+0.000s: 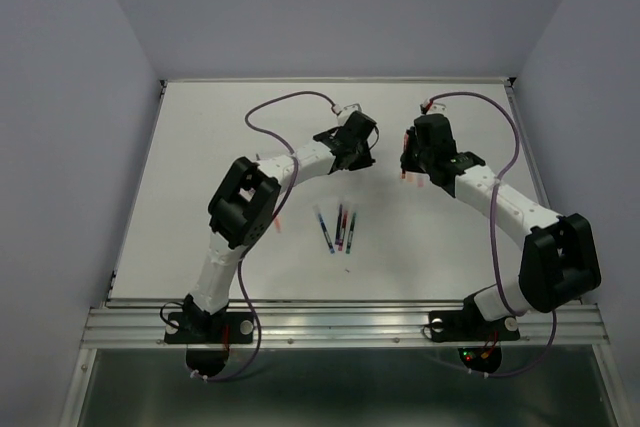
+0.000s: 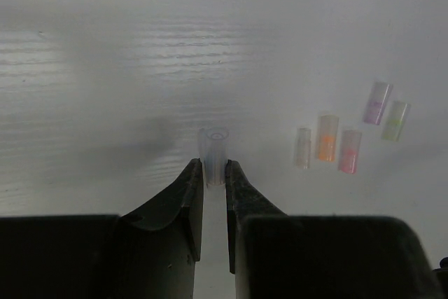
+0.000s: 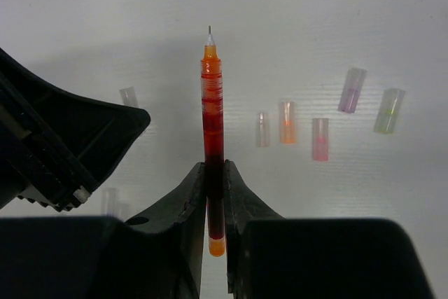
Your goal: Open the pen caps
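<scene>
The left gripper (image 2: 212,170) pinches a clear pen cap (image 2: 213,146) by its lower end only. That slick, smooth plastic tube could squirt free and roll among the five loose caps (image 2: 326,138), translucent and tinted, lying on the matte white worktop (image 2: 105,54). The right gripper (image 3: 213,171) clamps the orange pen (image 3: 212,110) low on its glossy barrel, so the bare needle tip could smear ink if it dips. The other pens (image 1: 338,230) lie nearer the arm bases, too small to tell whether they are capped.
</scene>
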{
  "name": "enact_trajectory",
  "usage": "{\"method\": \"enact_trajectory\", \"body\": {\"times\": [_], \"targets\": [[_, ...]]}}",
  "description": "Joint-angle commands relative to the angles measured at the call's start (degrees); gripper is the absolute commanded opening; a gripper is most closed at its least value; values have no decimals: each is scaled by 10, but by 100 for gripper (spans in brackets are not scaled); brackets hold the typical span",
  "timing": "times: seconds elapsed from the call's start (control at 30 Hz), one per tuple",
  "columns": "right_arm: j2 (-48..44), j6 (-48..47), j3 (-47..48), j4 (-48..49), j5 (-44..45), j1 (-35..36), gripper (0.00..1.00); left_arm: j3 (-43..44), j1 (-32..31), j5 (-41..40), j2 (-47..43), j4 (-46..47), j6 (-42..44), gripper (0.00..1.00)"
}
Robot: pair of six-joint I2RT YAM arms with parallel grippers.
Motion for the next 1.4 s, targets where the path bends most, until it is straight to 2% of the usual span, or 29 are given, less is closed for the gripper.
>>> {"method": "enact_trajectory", "body": {"times": [0.0,0.1,0.2,0.33,0.47,0.57,0.67,0.77,0.83,0.97,1.0,1.17,1.3,1.37], "targets": [[-9,13,-5,15,18,-9,7,63,-5,26,27,-1,-6,0],[-10,13,-7,15,17,-15,8,95,-19,25,48,-12,-4,1],[-15,13,-9,15,21,-15,9,111,-26,29,66,-22,-4,8],[-20,13,-12,15,24,-20,9,111,-30,50,76,-20,-6,15],[-19,14,-12,15,24,-20,9,113,-35,61,85,-20,-12,17],[-18,13,-12,15,25,-20,9,114,-37,67,83,-21,-9,27],[-18,13,-12,14,28,-25,10,107,-38,63,75,-21,-5,44],[-18,14,-12,14,29,-25,10,108,-38,55,72,-29,0,55],[-21,14,-13,15,32,-25,10,114,-38,52,70,-34,6,56],[-26,13,-14,15,29,-25,11,114,-37,42,42,-33,27,66],[-27,13,-12,14,30,-25,11,115,-37,39,35,-33,31,72],[-36,4,-9,15,1,-25,13,99,-30,27,-13,-53,53,73],[-34,-2,-15,28,-57,-25,13,11,5,1,-104,-31,45,76],[-30,1,-22,44,-97,-15,13,-66,35,-19,-175,-20,38,82]]}}
